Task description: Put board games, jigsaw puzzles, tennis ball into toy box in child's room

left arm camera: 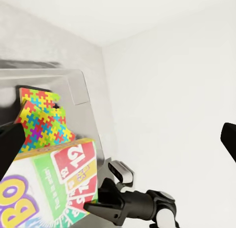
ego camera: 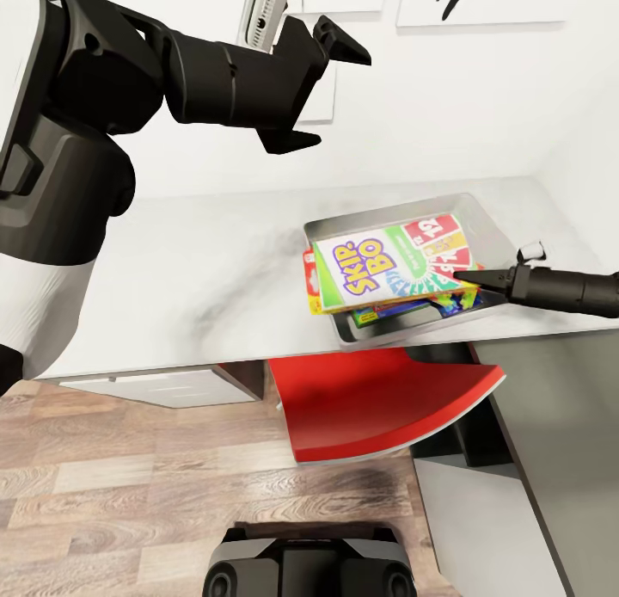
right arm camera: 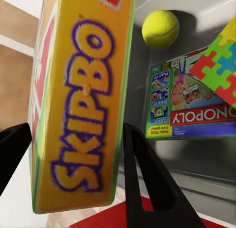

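Skip-Bo board game (ego camera: 384, 266), a flat green-and-white box with a yellow edge, lies on top of the pile inside the shallow grey metal toy box (ego camera: 481, 214) on the white marbled table (ego camera: 198, 270). Its lid reads "SKIP-BO" in yellow letters outlined in purple, and red cards printed "12" show toward its far right corner. The long axis runs from the near left of the tray toward the far right, and the box sits tilted, its left end overhanging the tray's rim. In the right wrist view the yellow side panel reads "SKIPBO" along its length.

Under it lies a jigsaw puzzle box (left arm camera: 42, 119) covered in multicoloured interlocking pieces, and a blue-green board game box (right arm camera: 191, 102) marked "MONOPOLY", seen upside down with the first letter hidden. A yellow-green tennis ball (right arm camera: 160, 28) rests on the tray floor just beside the Monopoly box.

The right gripper (ego camera: 468, 277) reaches in from the right at the Skip-Bo box's near right corner; in the right wrist view its black fingers (right arm camera: 147, 183) are closed on either side of the yellow edge, gripping the box. The left gripper (ego camera: 322, 85) hangs high above the table with its jaws apart and nothing between them.

A red chair seat (ego camera: 378, 399) stands under the table's front edge.
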Robot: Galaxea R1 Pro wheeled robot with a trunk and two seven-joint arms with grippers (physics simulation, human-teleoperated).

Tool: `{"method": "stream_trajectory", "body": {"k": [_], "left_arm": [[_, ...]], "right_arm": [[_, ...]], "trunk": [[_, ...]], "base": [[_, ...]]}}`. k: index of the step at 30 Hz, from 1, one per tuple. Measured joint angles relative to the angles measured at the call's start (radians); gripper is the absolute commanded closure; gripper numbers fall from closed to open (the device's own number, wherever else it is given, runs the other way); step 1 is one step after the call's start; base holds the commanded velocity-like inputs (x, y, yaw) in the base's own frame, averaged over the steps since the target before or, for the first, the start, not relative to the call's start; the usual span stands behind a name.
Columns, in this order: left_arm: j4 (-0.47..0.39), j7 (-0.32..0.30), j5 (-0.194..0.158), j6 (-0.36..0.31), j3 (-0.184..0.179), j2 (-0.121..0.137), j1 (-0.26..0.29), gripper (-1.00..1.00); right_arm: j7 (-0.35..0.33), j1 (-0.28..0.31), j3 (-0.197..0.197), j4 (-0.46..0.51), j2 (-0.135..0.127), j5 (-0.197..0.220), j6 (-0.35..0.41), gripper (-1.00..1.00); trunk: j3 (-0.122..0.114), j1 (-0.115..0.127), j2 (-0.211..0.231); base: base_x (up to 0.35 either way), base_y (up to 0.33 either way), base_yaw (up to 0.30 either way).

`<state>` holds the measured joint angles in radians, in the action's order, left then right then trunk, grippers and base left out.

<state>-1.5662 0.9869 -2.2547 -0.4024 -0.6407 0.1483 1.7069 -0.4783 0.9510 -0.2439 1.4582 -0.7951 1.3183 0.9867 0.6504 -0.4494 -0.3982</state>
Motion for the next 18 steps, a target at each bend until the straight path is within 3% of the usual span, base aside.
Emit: {"method": "stream_trajectory", "body": {"k": [18], "left_arm": [[0.0, 0.0, 0.0, 0.0, -0.001, 0.0, 0.0, -1.0]], "right_arm": [[-0.003, 0.0, 0.007, 0.001, 0.002, -0.023, 0.0, 1.0]], "trunk": [[0.0, 0.0, 0.0]], "base": [[0.0, 0.0, 0.0]]}}
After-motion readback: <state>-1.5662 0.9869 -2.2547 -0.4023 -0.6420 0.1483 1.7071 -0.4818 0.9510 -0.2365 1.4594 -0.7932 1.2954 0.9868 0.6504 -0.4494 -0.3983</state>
